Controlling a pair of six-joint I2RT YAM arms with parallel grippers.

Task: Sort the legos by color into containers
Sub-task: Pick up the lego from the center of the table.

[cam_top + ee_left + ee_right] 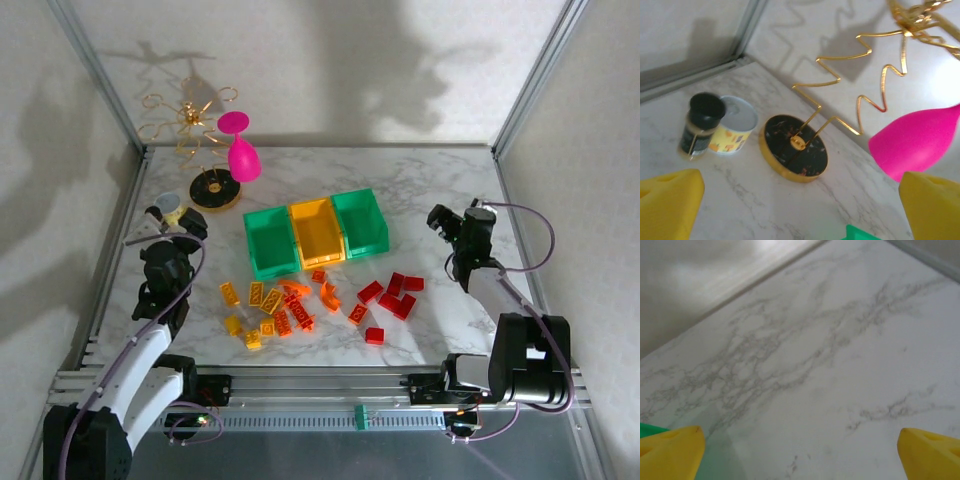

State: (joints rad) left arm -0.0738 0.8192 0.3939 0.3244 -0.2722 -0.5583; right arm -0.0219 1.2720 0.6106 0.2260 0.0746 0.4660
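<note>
My right gripper (pixel 440 220) hangs spread wide, empty, at frame right. Red legos (pixel 392 296) lie lower centre, just below the bins (pixel 270 268). I should straddle one outlying brick (pixel 374 336) squarely, clear of neighbours.

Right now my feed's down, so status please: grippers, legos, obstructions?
Left gripper open, right gripper open, both empty. Legos loose before the bins, none sorted. Nothing blocking between them.

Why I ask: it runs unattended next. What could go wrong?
Orange and yellow legos lie packed, touching: a pincer may grab two colours. The three containers stand wall to wall, so a drop could land next door. The left pincer hangs by the small jar; a swing might topple it.
</note>
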